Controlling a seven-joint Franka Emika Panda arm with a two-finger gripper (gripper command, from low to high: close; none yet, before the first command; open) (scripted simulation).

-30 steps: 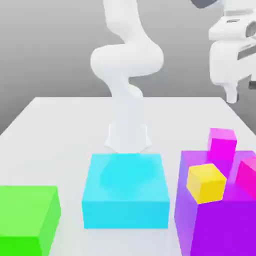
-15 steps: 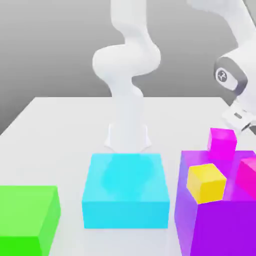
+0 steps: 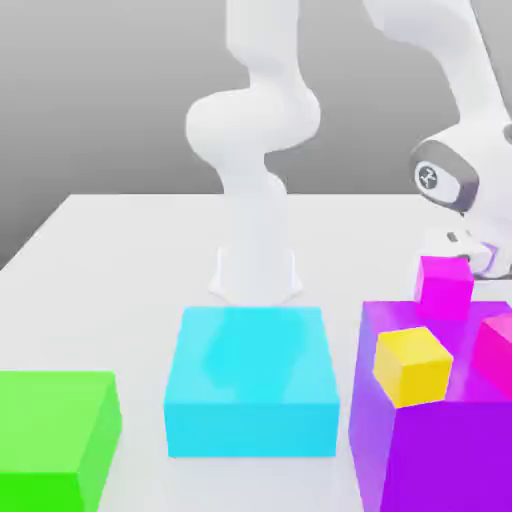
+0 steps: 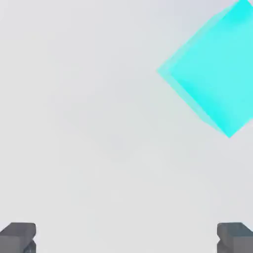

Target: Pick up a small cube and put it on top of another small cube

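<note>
A small yellow cube [image 3: 412, 365] rests on the big purple block [image 3: 440, 450] at the exterior view's right. A small magenta cube [image 3: 445, 285] stands at that block's far edge, and a pink cube [image 3: 495, 350] sits at the frame's right edge. My hand [image 3: 462, 245] hangs low just behind the magenta cube, and the cube covers my fingers there. In the hand view my gripper [image 4: 126, 237] is open, with its dark fingertips [image 4: 19, 235] far apart and only bare white table between them.
A large cyan block [image 3: 252, 380] stands in the middle in front of the arm's base [image 3: 256, 275], and it also appears in the hand view as the cyan block [image 4: 212, 69]. A large green block [image 3: 55, 435] fills the near left corner. The white table [image 3: 120, 260] ends at the back.
My hand has come down from high at the upper right to just behind the magenta cube. The cubes and blocks have not moved.
</note>
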